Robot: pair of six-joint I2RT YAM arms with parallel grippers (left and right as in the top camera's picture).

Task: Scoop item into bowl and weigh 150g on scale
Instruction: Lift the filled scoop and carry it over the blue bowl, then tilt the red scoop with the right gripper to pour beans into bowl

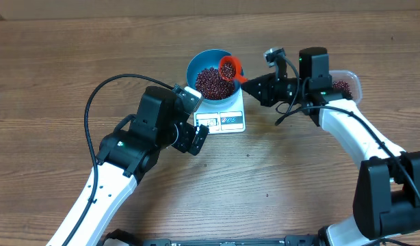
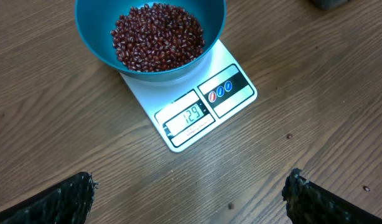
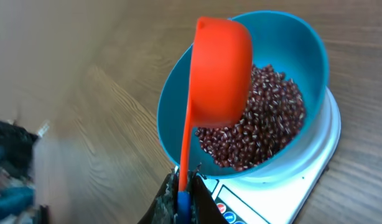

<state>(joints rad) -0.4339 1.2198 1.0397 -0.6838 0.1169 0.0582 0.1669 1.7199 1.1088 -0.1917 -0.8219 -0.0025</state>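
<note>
The right gripper (image 3: 181, 196) pinches the orange scoop (image 3: 219, 68) by its handle, cup tipped over the blue bowl (image 3: 309, 43) of beans (image 2: 157, 34) on the scale (image 2: 228, 68); the left gripper (image 2: 188, 199) hangs wide open just before the scale

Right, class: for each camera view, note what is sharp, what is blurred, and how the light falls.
Overhead: even light on the table, soft shadows, no glare. Left wrist: the scale display reads crisply, the beans are distinct. Right wrist: orange scoop and blue bowl sharp; the left edge smears into blur.
</note>
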